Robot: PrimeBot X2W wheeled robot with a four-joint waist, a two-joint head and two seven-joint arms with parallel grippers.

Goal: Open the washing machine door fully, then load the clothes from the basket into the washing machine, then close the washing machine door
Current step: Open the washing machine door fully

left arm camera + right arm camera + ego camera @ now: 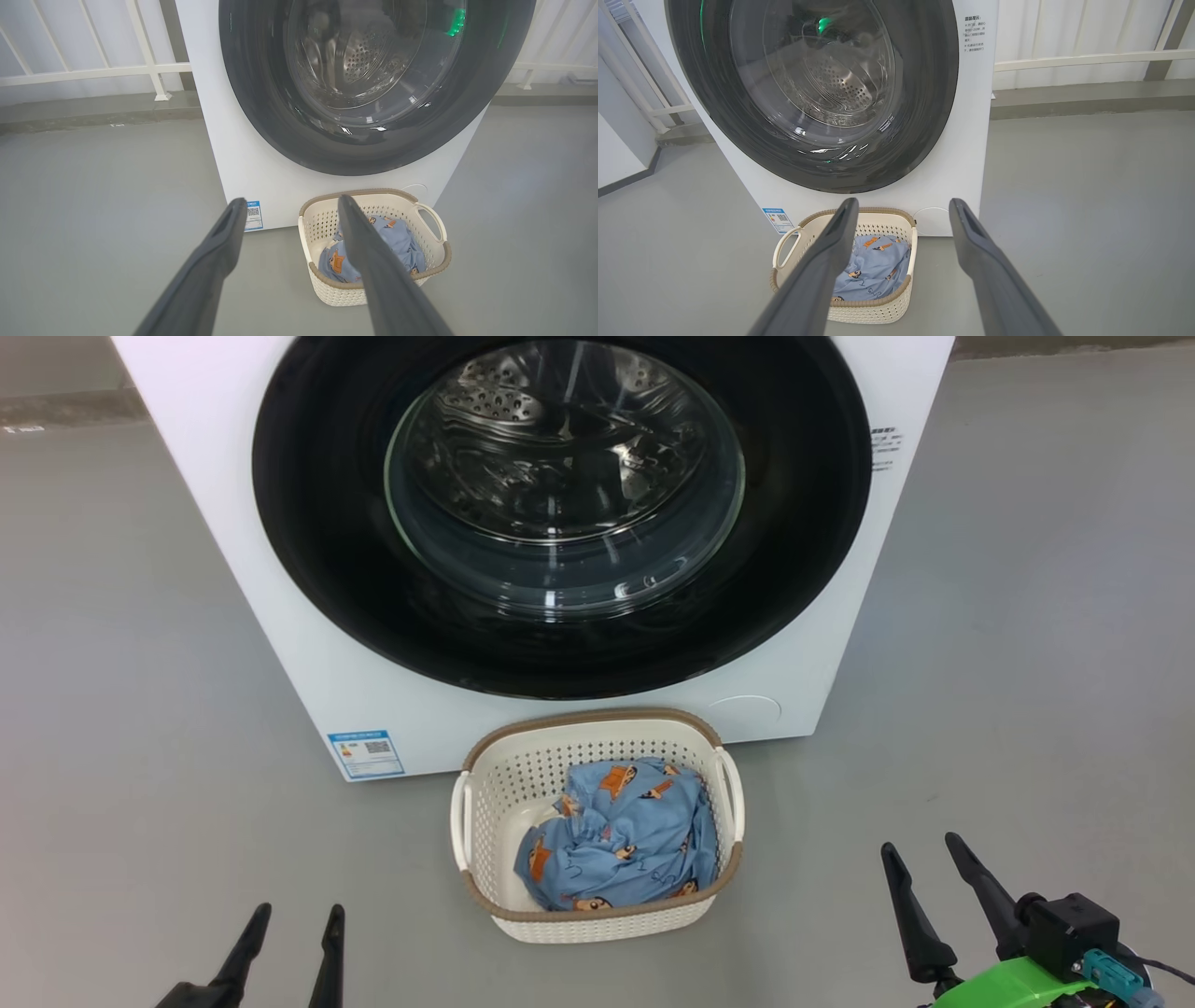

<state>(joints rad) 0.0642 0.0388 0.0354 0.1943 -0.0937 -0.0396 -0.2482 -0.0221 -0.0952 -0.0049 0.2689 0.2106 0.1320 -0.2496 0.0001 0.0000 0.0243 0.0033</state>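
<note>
Step in hand: opening the door (560, 523). It lies shut, flush on the front of the washer (271, 635), so I judge that no part of the task is done.
Door: a glossy black ring round a clear glass bowl, with the steel drum seen through it. It is at the far centre of the scene.
Left pincer (300, 910): spread wide and holding nothing, low at the near left above the floor (131, 756).
Right pincer (920, 843): likewise spread and empty, at the near right, well apart from the door.
Basket (597, 717): on the floor just in front of the washer, below the door's lower rim. The clothes (621, 845) are bunched inside, toward its right.
Handle: I can make out no recess or hinge on the ring, so I cannot tell which side swings free.
Method, as I judge it: find the catch at the rim first. Hook one finger behind that edge rather than pressing on the glass, pull along the door's arc, and follow it until it stands fully open.
Risk: a finger may slip on the glossy ring. An arm sweeping low could knock the basket, and the swinging door may pass close over its rim.
</note>
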